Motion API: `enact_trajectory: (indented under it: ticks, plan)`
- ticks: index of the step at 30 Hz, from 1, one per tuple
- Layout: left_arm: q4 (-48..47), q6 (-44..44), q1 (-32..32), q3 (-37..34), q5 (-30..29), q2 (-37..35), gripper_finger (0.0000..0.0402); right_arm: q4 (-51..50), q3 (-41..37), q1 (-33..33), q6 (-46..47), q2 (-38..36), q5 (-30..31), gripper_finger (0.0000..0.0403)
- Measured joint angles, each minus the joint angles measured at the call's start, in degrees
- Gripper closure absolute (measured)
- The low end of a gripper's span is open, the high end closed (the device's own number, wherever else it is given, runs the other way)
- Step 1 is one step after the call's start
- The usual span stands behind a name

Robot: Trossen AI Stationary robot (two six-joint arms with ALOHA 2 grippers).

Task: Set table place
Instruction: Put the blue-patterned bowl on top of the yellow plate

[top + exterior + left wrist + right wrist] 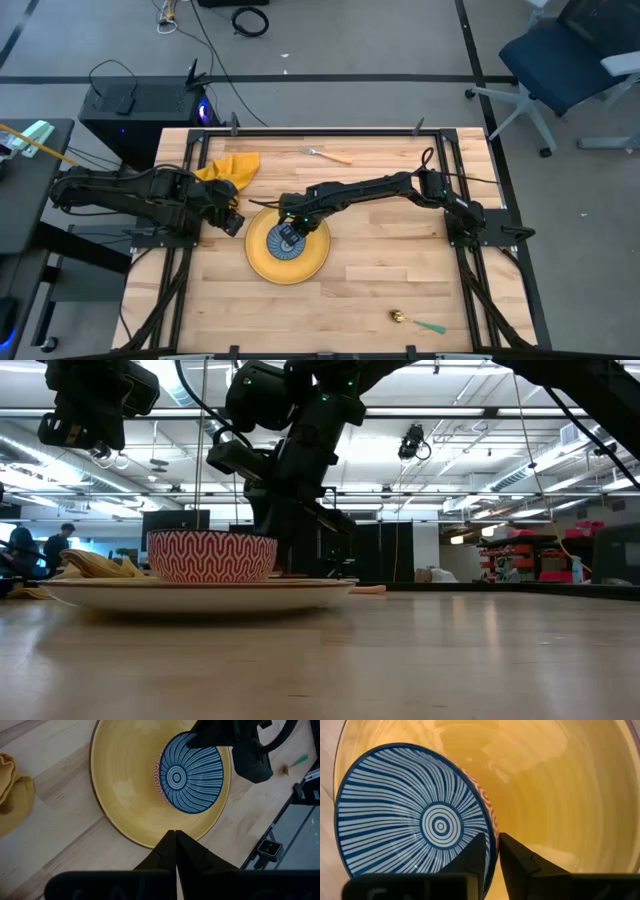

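The round yellow plate [268,262] lies on the wooden table [400,250]. The small bowl [291,238], blue-striped inside and red-patterned outside [212,556], stands on the plate [200,592]. My right gripper [492,857] reaches down over the bowl's far rim and is shut on it. My left gripper [175,842] is shut and empty, above the table just left of the plate [130,795]. The yellow napkin [230,168] lies crumpled at the far left. The orange-handled fork [328,154] lies at the far edge, and the green-handled spoon [418,322] near the front right. My right gripper has the bowl's rim [494,832] between its two fingers, one finger inside the bowl [479,854] and one outside [517,860]. The fingers come from above, pointing down. The bowl stands upright with its base on the plate.
Black metal rails [460,180] edge the table. The right arm [370,188] stretches across the table's middle from the right. Bare planks lie right of and in front of the plate.
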Motion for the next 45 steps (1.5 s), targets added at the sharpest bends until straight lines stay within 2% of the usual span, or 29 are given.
enact_trajectory:
  ticks: [27,38,45]
  plan:
    - [0.03,-0.01,-0.02,0.0,0.0,0.02,0.0392,1.05,0.01,-0.63,0.61,0.02,0.66,0.0334]
    - [0.04,-0.02,-0.01,0.0,0.0,0.0,0.0392,0.47,3.07,-0.56,0.5,-0.11,0.64,0.0334]
    - [0.04,0.0,-0.01,0.0,0.0,0.0,0.0392,-3.8,3.69,-0.63,0.42,-0.22,0.61,0.0334]
